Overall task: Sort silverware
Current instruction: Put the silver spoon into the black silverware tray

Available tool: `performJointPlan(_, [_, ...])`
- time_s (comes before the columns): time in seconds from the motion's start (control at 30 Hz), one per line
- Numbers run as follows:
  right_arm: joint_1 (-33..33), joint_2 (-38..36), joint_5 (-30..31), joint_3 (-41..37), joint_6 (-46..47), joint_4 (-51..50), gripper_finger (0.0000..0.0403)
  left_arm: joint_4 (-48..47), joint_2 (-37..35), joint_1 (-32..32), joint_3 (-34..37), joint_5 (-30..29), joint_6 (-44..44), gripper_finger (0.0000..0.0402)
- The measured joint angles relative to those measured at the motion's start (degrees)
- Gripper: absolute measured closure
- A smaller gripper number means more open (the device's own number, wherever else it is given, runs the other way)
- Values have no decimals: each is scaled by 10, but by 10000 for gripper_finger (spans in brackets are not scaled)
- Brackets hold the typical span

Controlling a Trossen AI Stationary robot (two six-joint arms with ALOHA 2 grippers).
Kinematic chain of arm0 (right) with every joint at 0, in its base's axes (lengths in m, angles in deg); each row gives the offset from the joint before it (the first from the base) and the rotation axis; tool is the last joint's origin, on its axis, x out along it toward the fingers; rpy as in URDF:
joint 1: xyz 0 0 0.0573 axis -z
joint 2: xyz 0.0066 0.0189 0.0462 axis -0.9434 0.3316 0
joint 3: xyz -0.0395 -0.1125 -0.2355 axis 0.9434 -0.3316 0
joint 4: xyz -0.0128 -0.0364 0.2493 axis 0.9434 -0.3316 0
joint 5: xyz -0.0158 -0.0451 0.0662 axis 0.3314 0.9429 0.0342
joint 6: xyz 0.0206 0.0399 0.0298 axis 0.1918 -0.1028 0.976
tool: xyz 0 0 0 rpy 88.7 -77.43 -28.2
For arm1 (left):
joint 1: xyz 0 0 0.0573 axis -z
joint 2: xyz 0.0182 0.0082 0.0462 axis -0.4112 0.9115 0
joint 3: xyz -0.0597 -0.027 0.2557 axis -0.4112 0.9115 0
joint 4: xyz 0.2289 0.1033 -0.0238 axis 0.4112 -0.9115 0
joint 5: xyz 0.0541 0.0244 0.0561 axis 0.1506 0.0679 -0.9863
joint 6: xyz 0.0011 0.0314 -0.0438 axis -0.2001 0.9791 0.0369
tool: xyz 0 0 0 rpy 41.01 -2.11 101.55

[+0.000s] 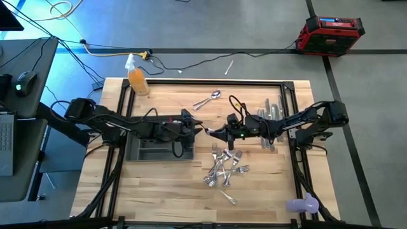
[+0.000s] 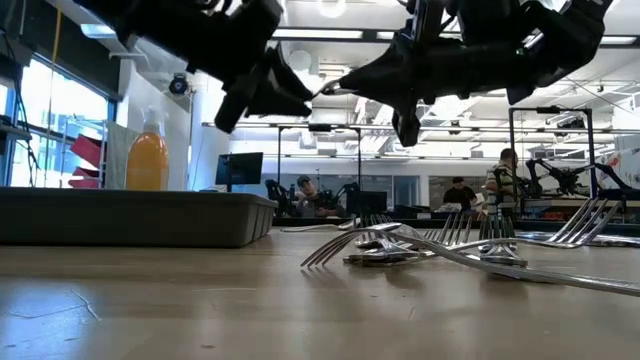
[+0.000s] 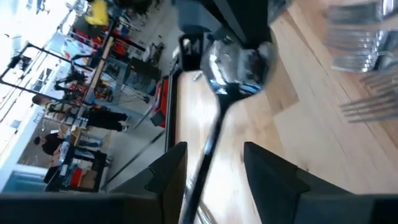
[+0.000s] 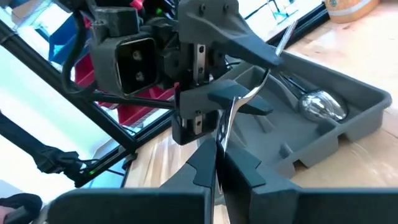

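right gripper (image 4: 217,163) clamped on a spoon's bowl end, left gripper (image 3: 211,171) fingers apart around the handle, just right of the tray (image 4: 354,102)

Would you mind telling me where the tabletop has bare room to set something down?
Bare wood lies in front of the tray, left of the fork pile, and at the table's back middle between the bottle and the two spoons. The centre is crowded: both grippers meet above it, with more silverware at the right rear.
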Motion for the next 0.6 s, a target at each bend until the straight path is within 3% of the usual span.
performJointPlan(0.17, [0, 0, 6, 0, 2, -10, 403, -17, 8, -3, 0, -14, -10, 307])
performJointPlan(0.4, [0, 0, 7, 0, 2, -14, 403, -23, 7, 4, 0, -40, -4, 389])
performJointPlan(0.6, [0, 0, 8, 0, -11, -18, 403, -32, 8, 5, 0, -44, -9, 399])
